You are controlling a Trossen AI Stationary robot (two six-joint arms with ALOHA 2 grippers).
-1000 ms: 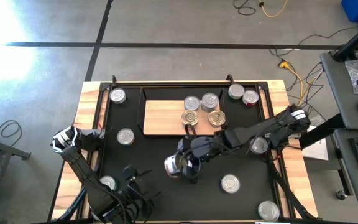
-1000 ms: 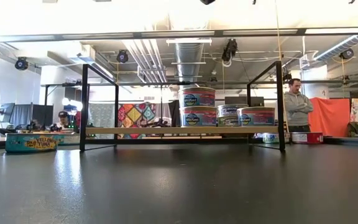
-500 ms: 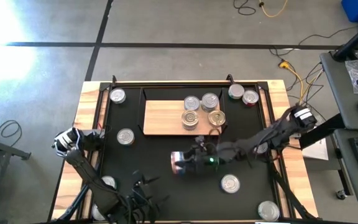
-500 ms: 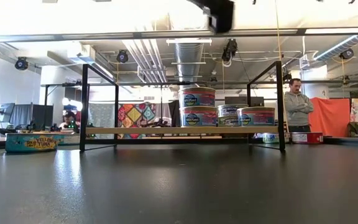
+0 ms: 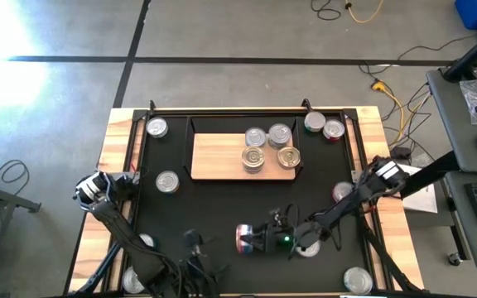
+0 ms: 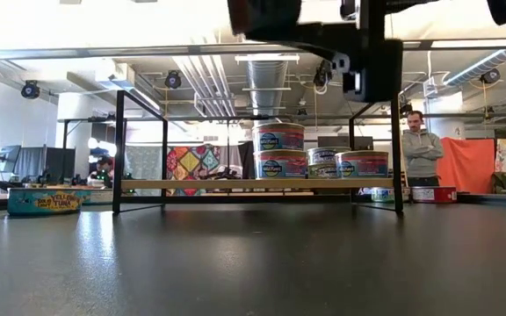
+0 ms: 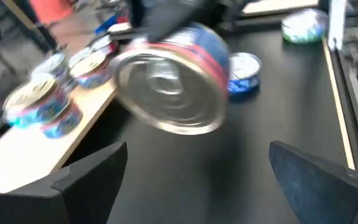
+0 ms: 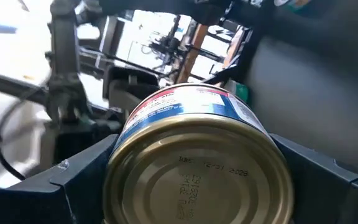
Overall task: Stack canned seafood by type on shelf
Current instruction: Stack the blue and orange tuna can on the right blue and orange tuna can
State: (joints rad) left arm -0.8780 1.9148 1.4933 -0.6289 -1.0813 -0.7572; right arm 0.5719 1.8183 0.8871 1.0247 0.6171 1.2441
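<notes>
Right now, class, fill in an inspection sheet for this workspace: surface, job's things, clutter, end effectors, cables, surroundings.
Surface: black mat on a wooden table.
Job's things: shelf holds several tins; others lie loose on the mat.
Clutter: nothing seen.
End effectors: right end effector holds a tin on its side above the mat; left end effector open, facing it.
Cables: yellow cable on floor.
Surroundings: person standing behind.

Grey concrete floor [image 5: 247,33] crossed by black tape lines [image 5: 222,60], cables strewn.
</notes>
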